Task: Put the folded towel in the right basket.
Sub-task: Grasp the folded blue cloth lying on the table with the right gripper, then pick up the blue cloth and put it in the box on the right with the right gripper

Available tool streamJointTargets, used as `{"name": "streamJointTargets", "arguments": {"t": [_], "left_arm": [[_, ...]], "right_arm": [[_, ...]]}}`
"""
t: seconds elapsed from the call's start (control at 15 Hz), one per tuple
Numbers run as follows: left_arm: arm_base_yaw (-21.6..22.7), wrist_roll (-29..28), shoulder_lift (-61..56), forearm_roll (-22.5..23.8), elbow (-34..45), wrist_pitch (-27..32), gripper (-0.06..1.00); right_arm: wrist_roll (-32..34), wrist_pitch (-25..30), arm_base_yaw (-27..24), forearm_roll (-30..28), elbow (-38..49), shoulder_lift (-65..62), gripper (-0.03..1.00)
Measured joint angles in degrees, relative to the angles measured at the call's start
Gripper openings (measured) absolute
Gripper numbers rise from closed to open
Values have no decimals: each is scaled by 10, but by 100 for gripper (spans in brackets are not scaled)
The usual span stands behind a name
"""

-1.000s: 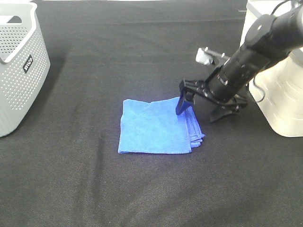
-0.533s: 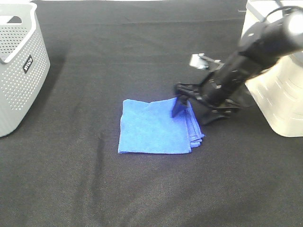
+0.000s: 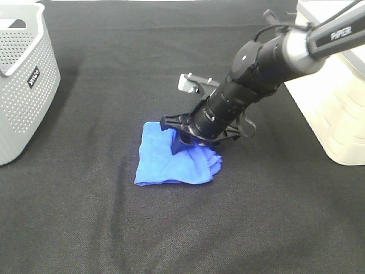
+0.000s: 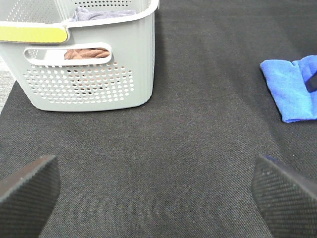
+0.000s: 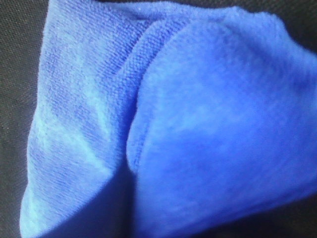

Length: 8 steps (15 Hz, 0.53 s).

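Right fingers (image 3: pixel 180 140): buried in blue towel (image 3: pixel 165 165); grip cannot be told.
Left fingers (image 4: pixel 29 184): spread wide, empty.
White basket (image 3: pixel 336 114): well apart, leftward.

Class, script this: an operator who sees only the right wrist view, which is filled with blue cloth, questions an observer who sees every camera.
Operator: Only blue cloth here. Where does the towel lie?
Observer: The blue towel lies bunched on the black table, under the right gripper.
Operator: Where is the target basket?
Observer: The white basket stands at the table's left edge, apart from the towel.
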Motion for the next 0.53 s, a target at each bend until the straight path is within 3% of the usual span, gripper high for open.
{"name": "streamJointTargets", "arguments": {"t": [0.07,0.2,0.33,0.53], "left_arm": [[0,0,0,0,0,0,97],[0,0,0,0,0,0,97],[0,0,0,0,0,0,97],[0,0,0,0,0,0,97]], "right_arm": [[1,0,0,2,0,-1,23],[1,10,0,-1,0,-10,23],[1,76,-2,-9,-15,-44,23],[8,172,-45,-9,-112,-128,23]]}}
